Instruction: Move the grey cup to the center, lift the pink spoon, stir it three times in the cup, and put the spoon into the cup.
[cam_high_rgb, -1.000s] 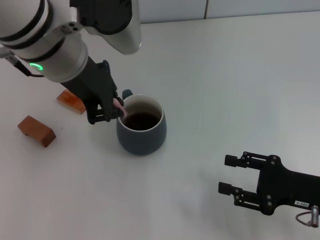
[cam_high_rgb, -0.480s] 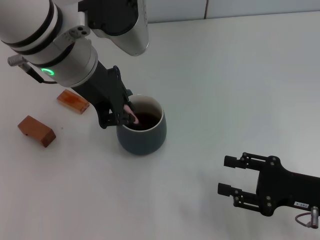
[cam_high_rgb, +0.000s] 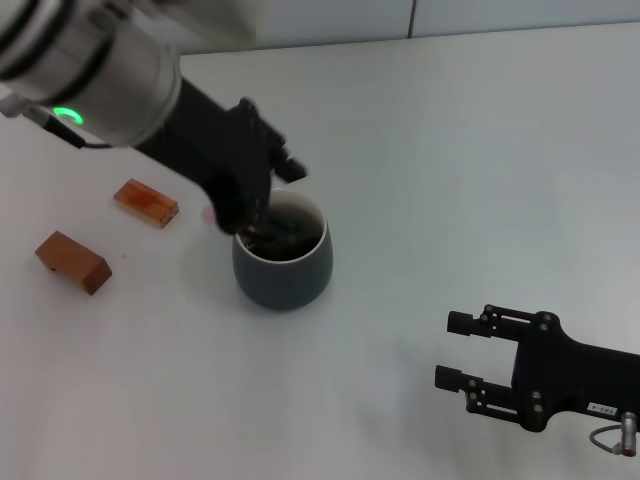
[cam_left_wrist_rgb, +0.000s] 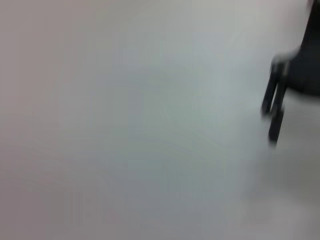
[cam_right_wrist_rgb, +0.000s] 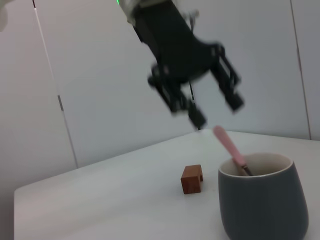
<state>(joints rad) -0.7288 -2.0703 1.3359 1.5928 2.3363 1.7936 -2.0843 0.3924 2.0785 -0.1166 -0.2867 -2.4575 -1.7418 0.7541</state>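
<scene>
The grey cup (cam_high_rgb: 283, 270) stands on the white table, near the middle, with dark liquid inside; it also shows in the right wrist view (cam_right_wrist_rgb: 262, 200). The pink spoon (cam_right_wrist_rgb: 227, 145) leans in the cup with its pink handle sticking out over the rim, free of any fingers. In the head view only a faint pink tip (cam_high_rgb: 209, 213) shows beside the arm. My left gripper (cam_high_rgb: 265, 195) hovers just above the cup, open and empty, as the right wrist view (cam_right_wrist_rgb: 216, 111) shows. My right gripper (cam_high_rgb: 450, 349) rests open near the table's front right.
Two brown wooden blocks (cam_high_rgb: 146, 202) (cam_high_rgb: 72, 261) lie to the left of the cup; one shows in the right wrist view (cam_right_wrist_rgb: 192, 179). The left wrist view shows only blurred white table and a dark shape (cam_left_wrist_rgb: 277, 105) at its edge.
My left gripper has let go of the spoon, opened and moved up and to the right over the cup. The spoon now leans in the cup. The right arm has not moved.
</scene>
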